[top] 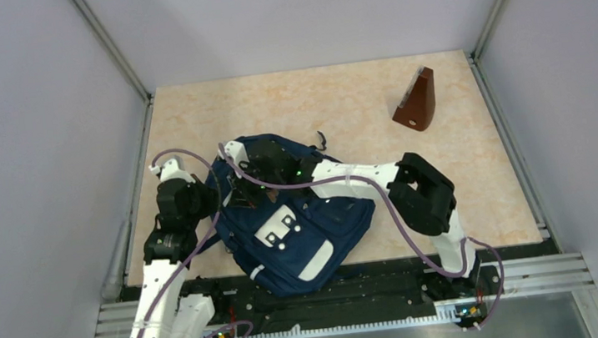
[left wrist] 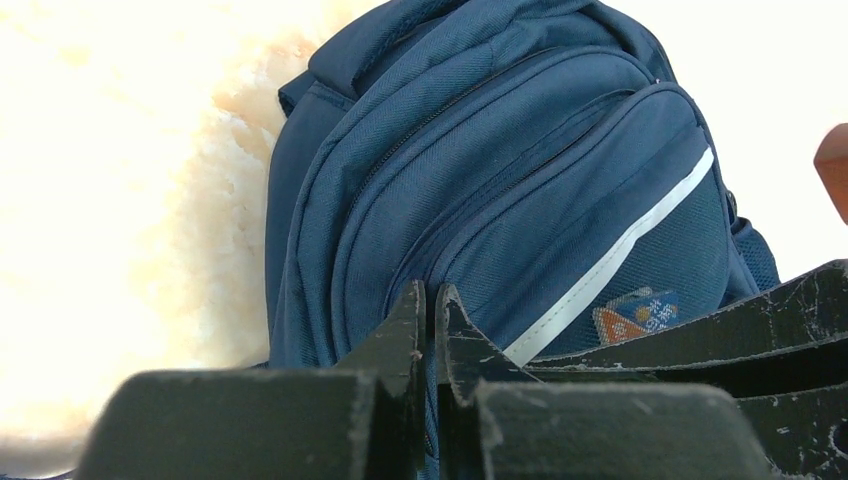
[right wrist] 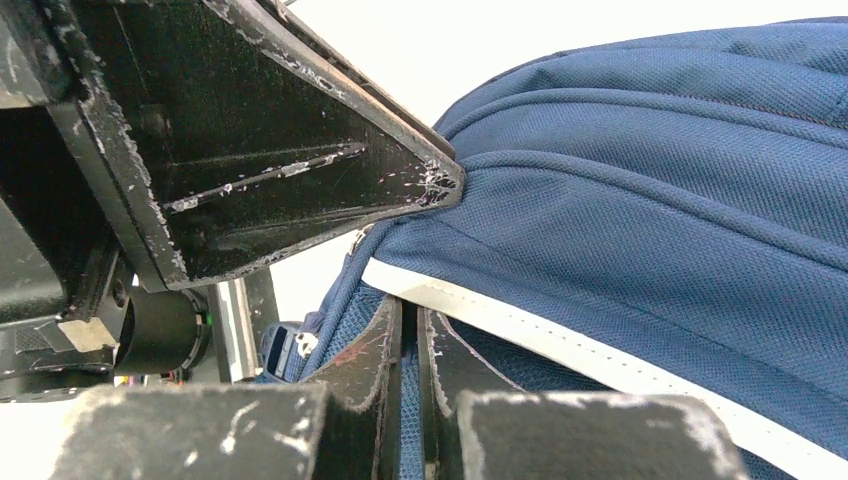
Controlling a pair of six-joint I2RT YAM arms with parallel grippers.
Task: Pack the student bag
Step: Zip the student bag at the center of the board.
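White link shells w/ black joint housings are seen on the left arm (top: 158,294) & right arm (top: 357,176), w/ purple cables (top: 181,151) looped alongside. The left claw (left wrist: 430,292) & right claw (right wrist: 409,312) are formed of matt black triangular fingers, edges scuffed white. A green LED (top: 299,171) is lit nr one wrist.

Top view: we look down from high onto pale marbled desk (top: 338,98). Wrist views: close, both share navy fabric backpack (left wrist: 520,170).

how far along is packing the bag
Barely started. Done: nothing visibly packed; the brown wedge sits apart on the table, far right. In hand: the left hand and right hand both pinch fabric at the top of the student bag, zips seemingly closed. Left: opening it and loading.
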